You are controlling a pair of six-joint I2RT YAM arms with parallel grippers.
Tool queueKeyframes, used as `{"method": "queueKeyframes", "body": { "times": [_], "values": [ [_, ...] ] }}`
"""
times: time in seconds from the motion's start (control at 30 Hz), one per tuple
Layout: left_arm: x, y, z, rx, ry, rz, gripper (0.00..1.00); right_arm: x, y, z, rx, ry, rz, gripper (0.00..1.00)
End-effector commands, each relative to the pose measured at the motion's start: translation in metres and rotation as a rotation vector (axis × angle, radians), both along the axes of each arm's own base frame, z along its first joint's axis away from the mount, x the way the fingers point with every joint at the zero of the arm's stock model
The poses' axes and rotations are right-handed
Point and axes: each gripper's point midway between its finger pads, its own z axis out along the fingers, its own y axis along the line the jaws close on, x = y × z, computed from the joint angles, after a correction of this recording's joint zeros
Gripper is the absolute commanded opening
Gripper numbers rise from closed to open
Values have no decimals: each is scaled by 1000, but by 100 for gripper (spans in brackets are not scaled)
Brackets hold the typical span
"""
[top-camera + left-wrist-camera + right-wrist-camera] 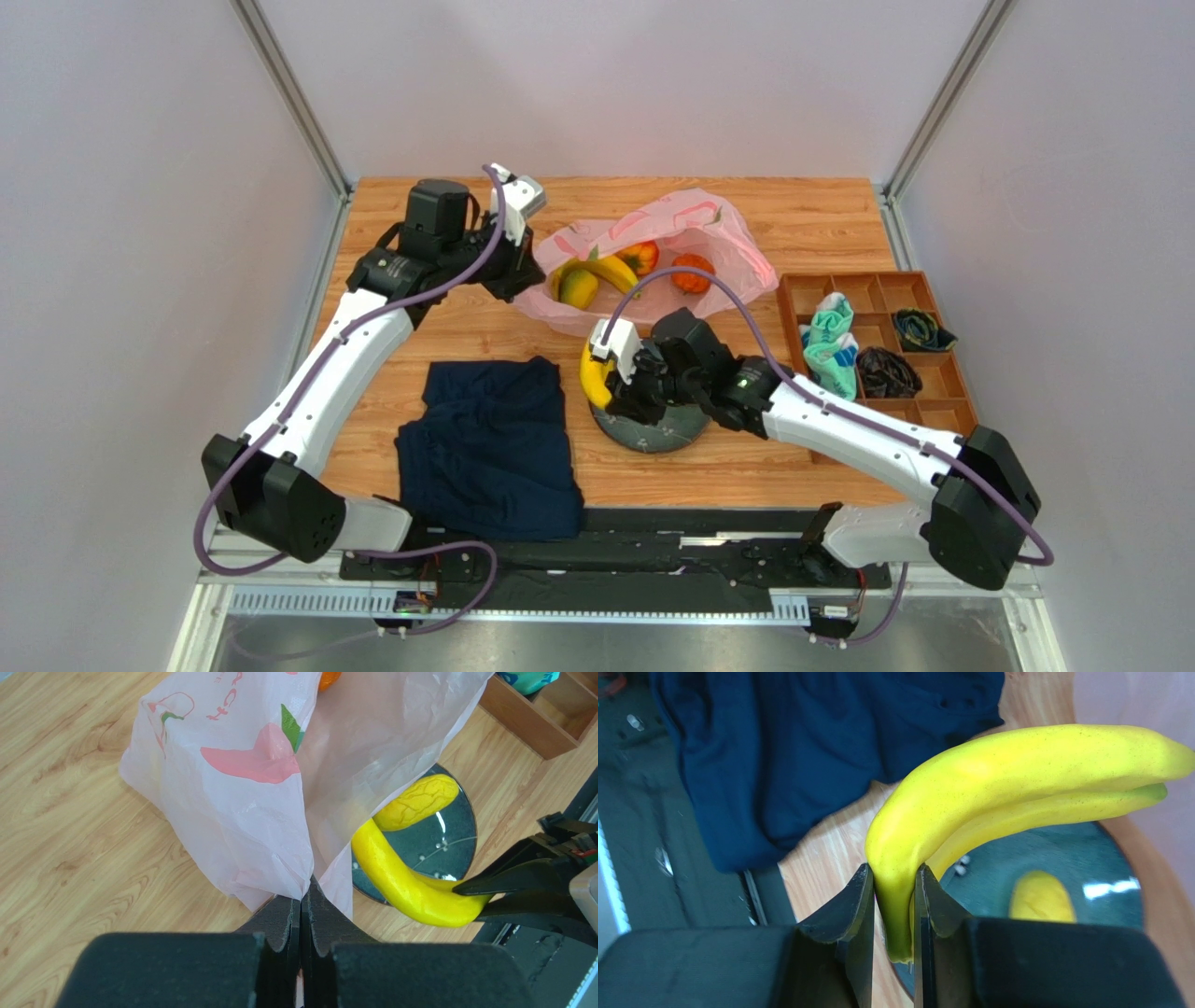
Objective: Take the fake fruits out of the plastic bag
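The pink plastic bag (701,224) lies at the back middle of the table. My left gripper (522,269) is shut on its left edge, which shows pinched between the jaws in the left wrist view (306,885). Inside the bag I see a yellow-green fruit (575,286), a yellow curved piece (612,270), a red-orange fruit (640,256) and an orange one (690,275). My right gripper (606,378) is shut on the stem of the yellow banana bunch (1018,770), holding it over the dark grey plate (1060,854). A long yellow piece (417,801) lies on the plate.
A dark navy cloth (491,445) lies at the front left, beside the plate (666,431). A wooden compartment tray (842,276) with small rolled fabrics stands at the right. Grey walls enclose the table.
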Motion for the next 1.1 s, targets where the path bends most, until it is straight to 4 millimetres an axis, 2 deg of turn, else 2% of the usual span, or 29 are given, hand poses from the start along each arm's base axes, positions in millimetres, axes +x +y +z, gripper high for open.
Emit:
{"method": "queueKeyframes", "body": {
  "times": [0.0,0.13,0.27,0.4,0.57,0.9,1.0,1.03,1.07],
  "values": [
    [5,-1,-4,8,11,-5,0,7,32,27,240,61,-86,0],
    [10,0,-4,20,9,0,0,23,37,20,276,50,-170,0],
    [15,0,-8,33,13,3,0,38,30,3,281,90,-283,0],
    [21,2,-16,58,13,4,0,40,29,-9,292,129,-333,0],
    [28,4,-18,65,13,16,0,45,25,-26,267,97,-345,0],
    [27,7,-24,74,19,22,0,44,10,-60,224,114,-415,1],
    [26,7,-25,73,20,21,0,38,9,-68,206,130,-394,21],
    [26,7,-24,72,18,21,0,37,8,-71,198,134,-392,41],
    [25,8,-24,72,18,21,0,35,7,-75,191,140,-391,55]
  ]
}}
